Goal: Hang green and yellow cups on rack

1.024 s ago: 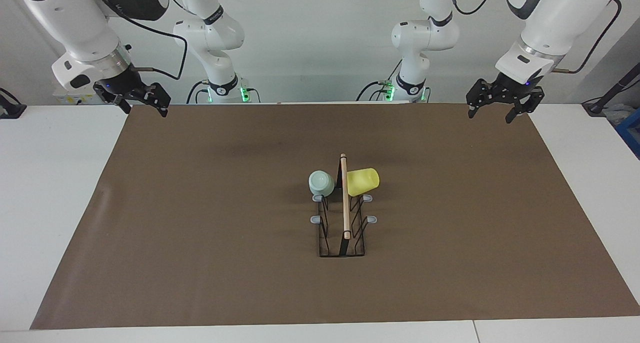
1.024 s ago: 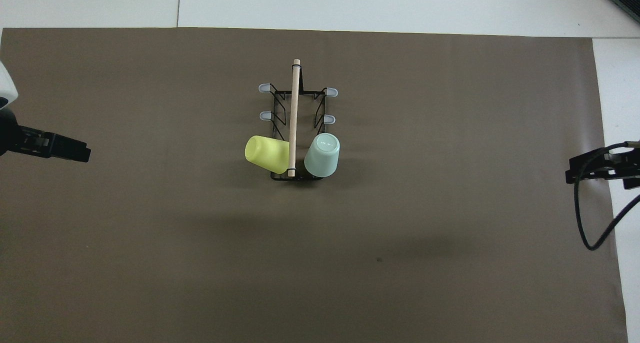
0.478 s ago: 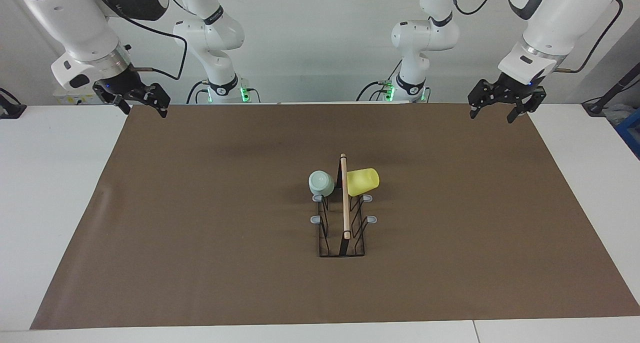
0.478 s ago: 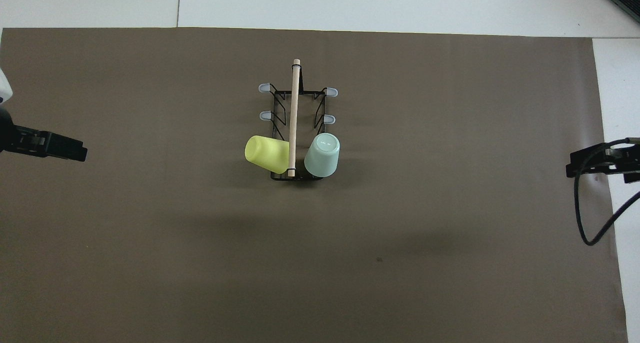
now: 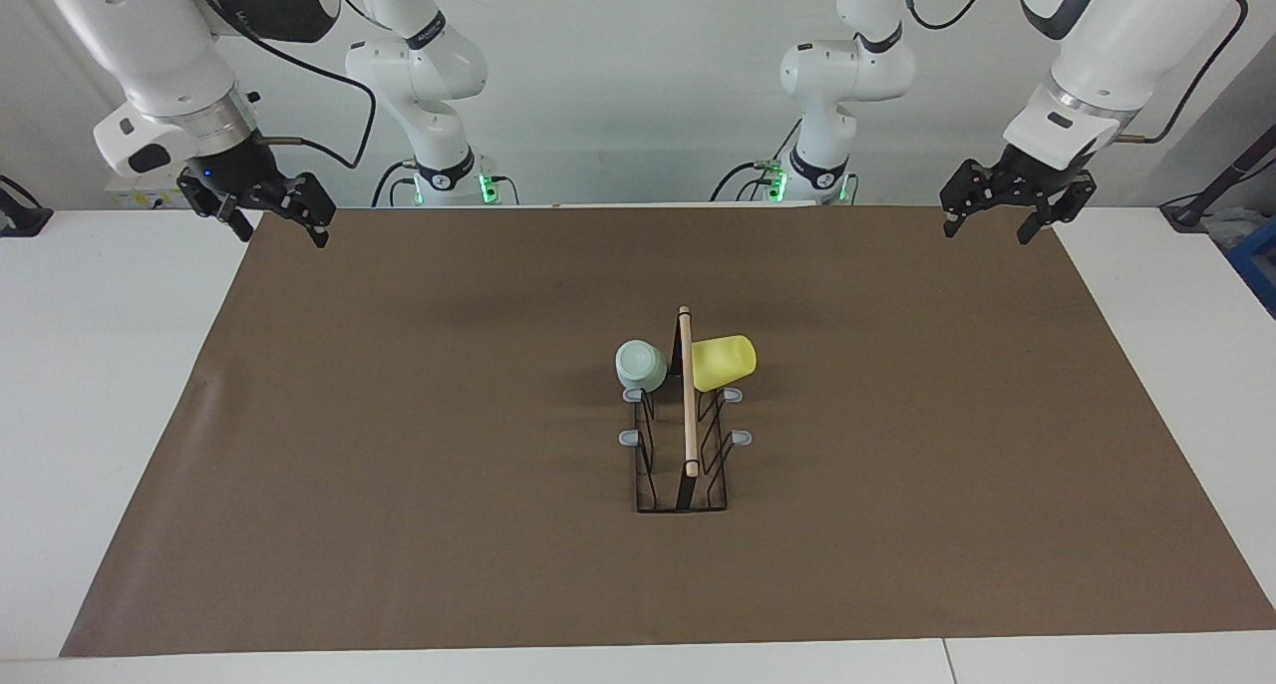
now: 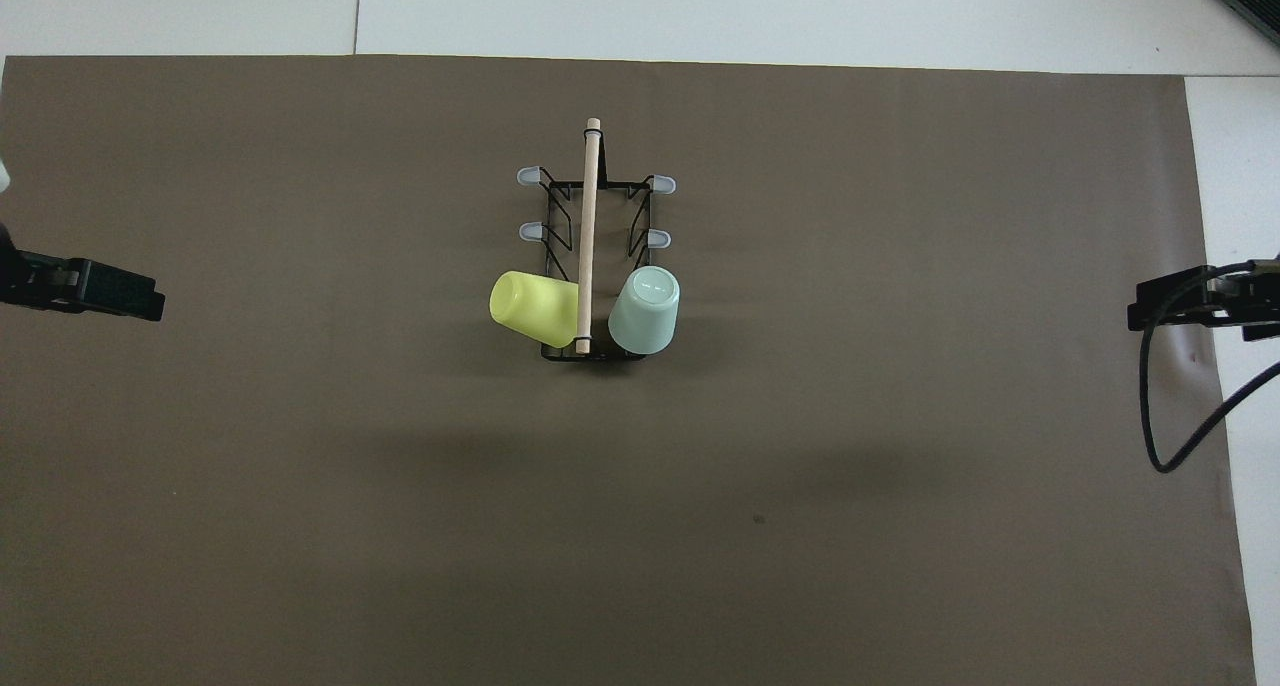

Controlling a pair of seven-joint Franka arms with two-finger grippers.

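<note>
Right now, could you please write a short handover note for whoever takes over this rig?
Left gripper: open, empty, raised over the mat's left side. Right gripper: open, empty, over the right side.
Yellow cup and green cup each hang on the rack, on the pair of prongs nearest the robots, one each side of the wooden handle.
Done: both cups hung. Left: nothing visible.

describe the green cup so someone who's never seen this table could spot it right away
On the brown mat stands a black wire rack with a wooden rod on top. Two cups hang at its end nearest the robots. The green cup is the pale mint one, toward the right arm's end; its neighbour is bright yellow.
</note>
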